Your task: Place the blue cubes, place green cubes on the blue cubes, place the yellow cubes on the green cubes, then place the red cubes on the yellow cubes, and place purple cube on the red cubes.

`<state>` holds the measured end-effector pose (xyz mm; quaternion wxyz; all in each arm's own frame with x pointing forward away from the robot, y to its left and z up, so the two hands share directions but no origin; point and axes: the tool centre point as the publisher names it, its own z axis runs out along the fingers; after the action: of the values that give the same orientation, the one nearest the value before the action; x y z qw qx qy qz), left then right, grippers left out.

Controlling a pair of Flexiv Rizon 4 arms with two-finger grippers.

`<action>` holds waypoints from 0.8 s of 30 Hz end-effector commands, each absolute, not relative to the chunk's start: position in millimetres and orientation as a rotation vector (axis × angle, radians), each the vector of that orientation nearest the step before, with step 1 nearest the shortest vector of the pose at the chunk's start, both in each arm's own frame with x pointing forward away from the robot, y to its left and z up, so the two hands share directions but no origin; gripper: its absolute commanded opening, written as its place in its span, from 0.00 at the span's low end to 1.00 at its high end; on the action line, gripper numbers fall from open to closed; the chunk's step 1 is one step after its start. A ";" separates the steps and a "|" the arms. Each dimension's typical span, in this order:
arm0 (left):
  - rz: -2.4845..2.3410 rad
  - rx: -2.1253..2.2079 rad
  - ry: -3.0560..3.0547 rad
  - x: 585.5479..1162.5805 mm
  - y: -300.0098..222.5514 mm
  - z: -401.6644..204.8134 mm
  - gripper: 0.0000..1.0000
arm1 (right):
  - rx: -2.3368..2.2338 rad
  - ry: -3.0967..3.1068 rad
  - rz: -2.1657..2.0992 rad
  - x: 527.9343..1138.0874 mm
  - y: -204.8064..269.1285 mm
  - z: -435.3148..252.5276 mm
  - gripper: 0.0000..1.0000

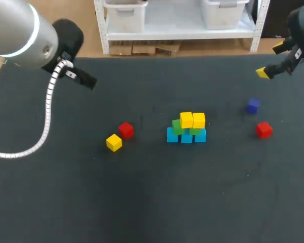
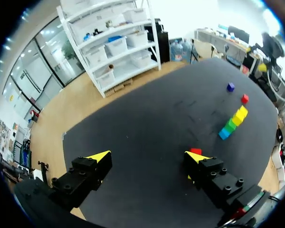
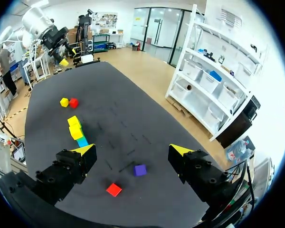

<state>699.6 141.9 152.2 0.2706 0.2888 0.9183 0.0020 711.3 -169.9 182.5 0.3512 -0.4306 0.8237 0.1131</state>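
1. Over to the left gripper (image 2: 148,156): spread wide, nothing between the yellow tips, hanging high over the dark table (image 2: 147,118).
2. Just past one of its fingers, peeping out, the left red cube (image 2: 195,151). From the head view, close beside a loose yellow cube (image 1: 114,143) on the table's left half; touching or not, hard to call.
3. Further ahead, mid-table, the stack (image 2: 233,122): three blue cubes (image 1: 186,136) side by side at the base, two green cubes (image 1: 178,126) sitting on those, two yellow cubes (image 1: 186,120) on the green. No red on top yet.
4. Across to the right gripper (image 3: 132,149): likewise gaping, empty, held up near the table's far right corner.
5. Ahead of it, in line with the gap between its fingers, the purple cube (image 3: 140,169), alone on the dark surface. Nearby but clearly apart, the right red cube (image 3: 114,189).
6. Beyond those, off to one side, the stack again, and past it the loose yellow and red pair.
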 end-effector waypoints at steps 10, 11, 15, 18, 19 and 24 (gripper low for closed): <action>0.080 1.030 2.645 665.3 78.6 77.2 1.00 | -1.115 2.131 0.295 711.0 -170.3 182.5 1.00; 0.084 1.045 2.662 661.6 75.3 71.1 1.00 | -1.115 2.131 0.295 711.0 -170.3 182.5 1.00; 0.081 1.055 2.719 648.5 70.4 54.2 1.00 | -1.115 2.131 0.295 711.0 -170.3 182.5 1.00; 0.080 1.079 2.748 641.0 70.9 43.7 1.00 | -1.115 2.131 0.295 711.0 -170.3 182.5 1.00; 0.088 1.092 2.754 639.0 70.9 40.1 1.00 | -1.115 2.131 0.295 711.0 -170.3 182.5 1.00; 0.064 1.177 2.767 635.7 70.7 24.4 1.00 | -1.115 2.131 0.295 711.0 -170.3 182.5 1.00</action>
<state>627.1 71.9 31.1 0.0773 0.3866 0.9187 0.0245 711.3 -169.7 182.6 0.3513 -0.4307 0.8236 0.1132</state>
